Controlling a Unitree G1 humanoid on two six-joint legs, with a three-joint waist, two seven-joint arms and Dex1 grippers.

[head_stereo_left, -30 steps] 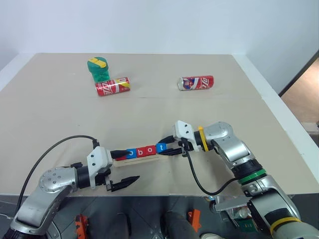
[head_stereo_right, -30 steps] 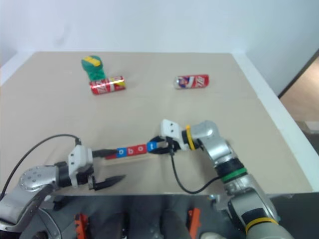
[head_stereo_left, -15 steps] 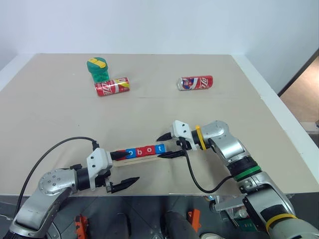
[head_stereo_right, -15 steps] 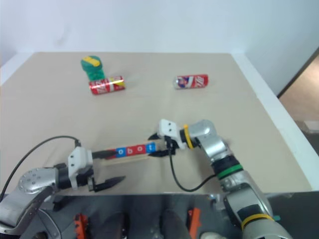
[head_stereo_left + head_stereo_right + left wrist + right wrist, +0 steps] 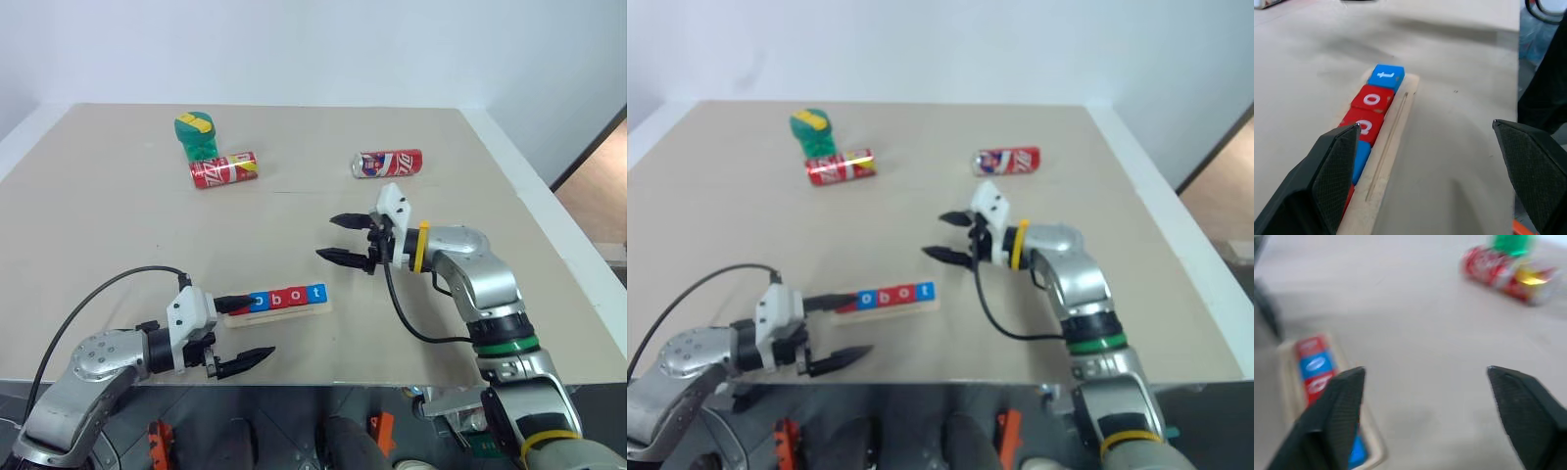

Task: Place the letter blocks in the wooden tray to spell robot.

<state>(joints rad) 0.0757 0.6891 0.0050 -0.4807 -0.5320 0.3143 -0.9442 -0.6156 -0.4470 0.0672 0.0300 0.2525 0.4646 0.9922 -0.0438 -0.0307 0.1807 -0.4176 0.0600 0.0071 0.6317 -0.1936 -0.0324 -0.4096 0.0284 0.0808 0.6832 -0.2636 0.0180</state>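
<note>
The wooden tray (image 5: 294, 310) lies near the table's front edge with the letter blocks (image 5: 287, 296) in a row on it. Blue o, red b, red o and blue t (image 5: 1387, 76) read left to right. The row's left end sits behind the upper finger of my left gripper (image 5: 253, 330), which stands open at the tray's left end; whether it touches I cannot tell. My right gripper (image 5: 328, 237) hangs open above the table, beyond and to the right of the tray, holding nothing. From its wrist the tray (image 5: 1284, 363) and blocks (image 5: 1315, 364) show blurred below.
Two red soda cans lie at the back: one (image 5: 222, 169) next to a green object with a yellow band (image 5: 195, 134), the other (image 5: 388, 163) to the right. A black cable loops from each wrist. The table's front edge runs just below the left gripper.
My right gripper opened off the blue t block at the tray's right end, then rose and drew back to the right. The blocks stay in the tray. The left gripper has not moved.
</note>
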